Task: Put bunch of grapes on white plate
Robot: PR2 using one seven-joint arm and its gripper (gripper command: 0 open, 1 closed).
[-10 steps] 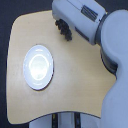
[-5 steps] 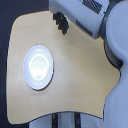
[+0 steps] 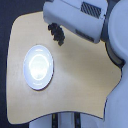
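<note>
My gripper [image 3: 54,29] is hanging over the tabletop [image 3: 80,75], apparently clamping the bunch of grapes [image 3: 58,35]; the white plate [image 3: 38,67] is sitting bare, placement pending.

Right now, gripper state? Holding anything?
Gripper: cannot tell open or closed; blurred dark shape, maybe the grapes, at its tip, above the table, away from the plate.

Bright, even light falls on the tan table [image 3: 75,75], and strong glare washes out the centre of the white plate [image 3: 38,67] (its rim still reads clearly). The whole exterior view is soft and coarse; dark surroundings frame the table edges.
</note>
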